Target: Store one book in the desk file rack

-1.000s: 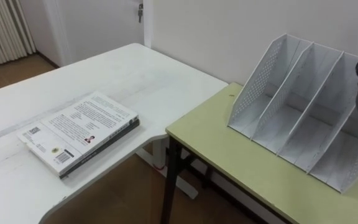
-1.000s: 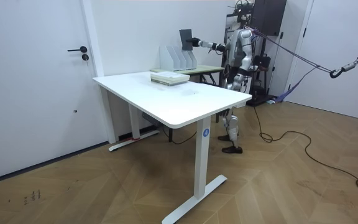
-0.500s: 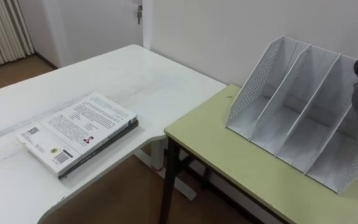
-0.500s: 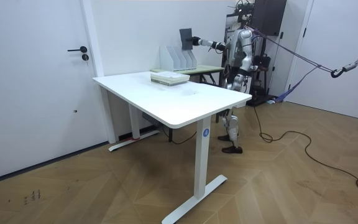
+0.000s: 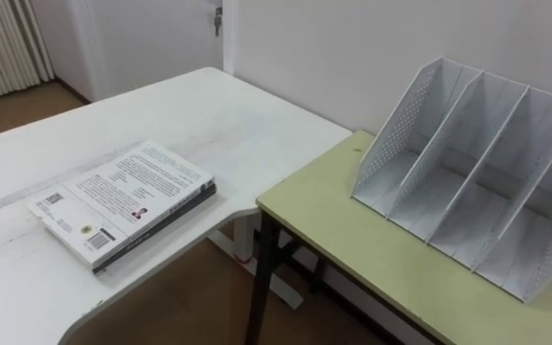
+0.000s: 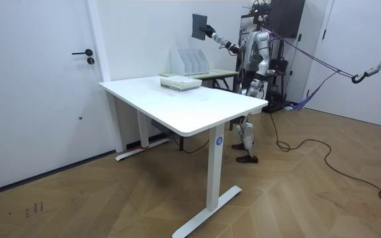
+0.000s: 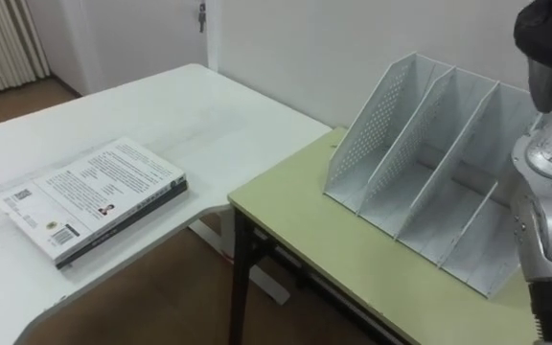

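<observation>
We've got the right hand (image 6: 210,31) up high in the upper middle of the room view, fingers clamped on a thin dark book (image 6: 198,25). It's held upright in the air above the white perforated plastic file rack (image 5: 477,172). The rack sits at the right on the pale green desk (image 5: 353,240). A white-covered stack of books (image 5: 123,203) lies lower left on the white desk (image 5: 209,115).

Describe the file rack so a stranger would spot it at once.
Find the white desk by the wall; a yellow-green table stands beside it. The file rack stands on that table: white, with a perforated side and slanted dividers, upright, unlike the books lying flat on the desk.
</observation>
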You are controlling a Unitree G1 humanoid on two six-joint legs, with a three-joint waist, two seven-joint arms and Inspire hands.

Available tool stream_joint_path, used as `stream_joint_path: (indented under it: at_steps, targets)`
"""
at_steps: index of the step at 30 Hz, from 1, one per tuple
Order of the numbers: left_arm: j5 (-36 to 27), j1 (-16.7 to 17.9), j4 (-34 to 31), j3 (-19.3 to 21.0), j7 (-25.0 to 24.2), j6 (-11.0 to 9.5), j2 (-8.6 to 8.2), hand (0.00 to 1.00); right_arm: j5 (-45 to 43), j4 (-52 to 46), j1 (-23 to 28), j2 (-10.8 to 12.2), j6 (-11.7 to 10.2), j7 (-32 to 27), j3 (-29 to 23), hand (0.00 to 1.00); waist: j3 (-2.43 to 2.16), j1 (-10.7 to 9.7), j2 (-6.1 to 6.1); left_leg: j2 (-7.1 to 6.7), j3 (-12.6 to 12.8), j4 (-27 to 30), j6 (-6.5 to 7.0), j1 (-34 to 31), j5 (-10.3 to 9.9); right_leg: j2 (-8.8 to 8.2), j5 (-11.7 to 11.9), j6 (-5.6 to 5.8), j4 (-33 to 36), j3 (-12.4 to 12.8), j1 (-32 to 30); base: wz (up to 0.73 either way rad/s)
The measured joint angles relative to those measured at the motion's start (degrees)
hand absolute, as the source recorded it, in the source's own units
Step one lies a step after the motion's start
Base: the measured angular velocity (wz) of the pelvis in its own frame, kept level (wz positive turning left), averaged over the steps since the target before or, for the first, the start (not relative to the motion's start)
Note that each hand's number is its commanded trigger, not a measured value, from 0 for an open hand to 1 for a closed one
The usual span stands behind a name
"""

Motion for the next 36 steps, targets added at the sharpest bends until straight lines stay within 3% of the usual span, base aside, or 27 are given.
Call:
stream_joint_path:
  at_steps: [17, 28, 36]
  targets:
    - [0.1, 0.0, 0.1, 0.0, 0.0, -0.6, 0.03, 0.00, -0.2, 0.0, 0.0, 0.0, -0.7, 0.0, 0.1, 1.00, 0.05, 0.2, 0.07, 0.00, -0.3, -0.1, 0.00, -0.3, 0.0, -0.03, 0.0, 0.01, -0.2, -0.5, 0.0, 0.00]
    - [0.0, -0.4, 1.4, 0.0, 0.1, -0.6, 0.02, 0.00, -0.2, 0.2, 0.2, 0.0, -1.0, 0.2, 0.2, 1.00, 0.62, -0.1, 0.92, -0.01, -0.4, -0.1, 0.00, -0.3, 0.0, -0.04, 0.0, 0.00, -0.2, -0.6, 0.1, 0.00]
    - [0.0, -1.0, 2.2, -0.6, 1.5, -0.8, 0.00, 0.00, 1.0, 4.7, 0.5, 0.0, -1.6, 0.8, 0.3, 1.00, 0.68, -0.2, 1.06, -0.03, -0.5, -0.2, 0.00, -0.5, 0.0, -0.07, 0.0, 0.00, -0.3, -0.6, 0.0, 0.00]
